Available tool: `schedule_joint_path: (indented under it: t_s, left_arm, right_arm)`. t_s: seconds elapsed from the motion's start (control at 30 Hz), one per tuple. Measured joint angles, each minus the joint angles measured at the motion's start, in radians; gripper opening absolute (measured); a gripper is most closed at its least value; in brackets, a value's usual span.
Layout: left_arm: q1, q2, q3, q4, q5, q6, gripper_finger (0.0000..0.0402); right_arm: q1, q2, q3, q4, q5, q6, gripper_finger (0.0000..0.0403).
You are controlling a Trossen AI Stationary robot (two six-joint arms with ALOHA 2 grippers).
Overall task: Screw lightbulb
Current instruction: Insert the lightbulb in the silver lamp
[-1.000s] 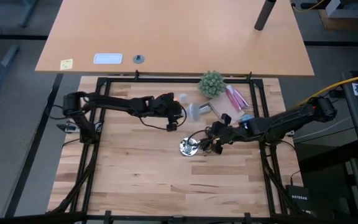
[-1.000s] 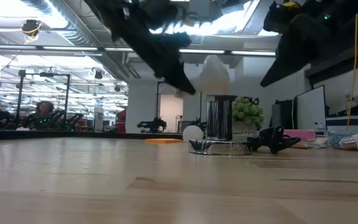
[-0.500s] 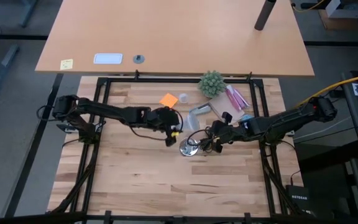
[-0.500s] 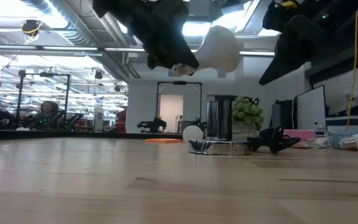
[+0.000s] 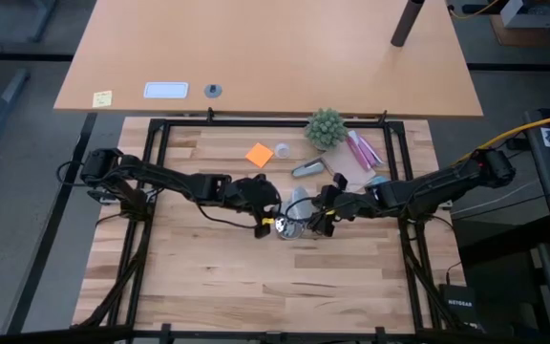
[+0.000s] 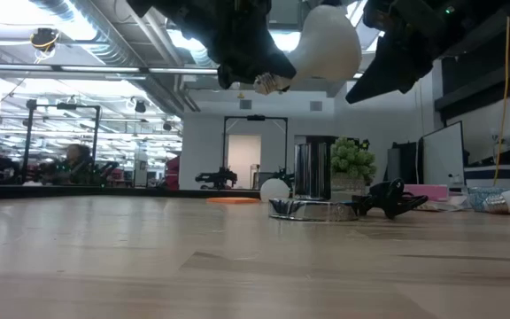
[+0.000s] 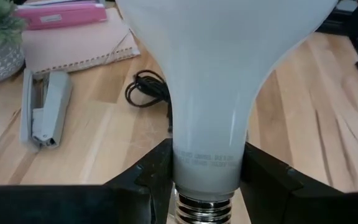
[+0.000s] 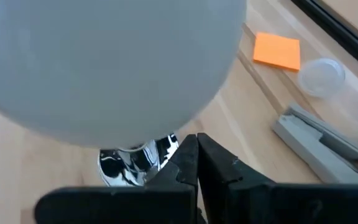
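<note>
My left gripper is shut on the white frosted lightbulb, held in the air over the middle of the table, as the low view also shows. The shiny silver round base with its black cord sits flat on the wood just below and beside the bulb. My right gripper is shut and empty. It hovers at the bulb's right side, and the bulb's round head fills its wrist view above the base. My left gripper pinches the bulb's narrow neck, just above the metal screw cap, between its two fingers. The fingers come from the table's left, slanting down. The bulb is lifted clear, lying tilted, its round head pointing toward the table's right.
A grey stapler, an orange sticky note, a small clear lid, a potted plant and pink items lie at the far side. The near half of the wooden table is bare.
My left gripper has carried the bulb from the far middle of the table toward the near edge, ending beside the silver base. The bulb has stayed lifted, with its head now pointing toward the right arm. My right gripper has edged toward the bulb.
</note>
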Motion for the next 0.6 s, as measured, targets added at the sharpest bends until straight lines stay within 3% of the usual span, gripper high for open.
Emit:
schedule_joint_path:
  t_s: [0.6]
  left_arm:
    - [0.0,0.115,0.0,0.092,0.002,0.0,0.0146]
  right_arm:
    - [-0.001,0.001,0.0,0.063,0.001,0.005,0.0006]
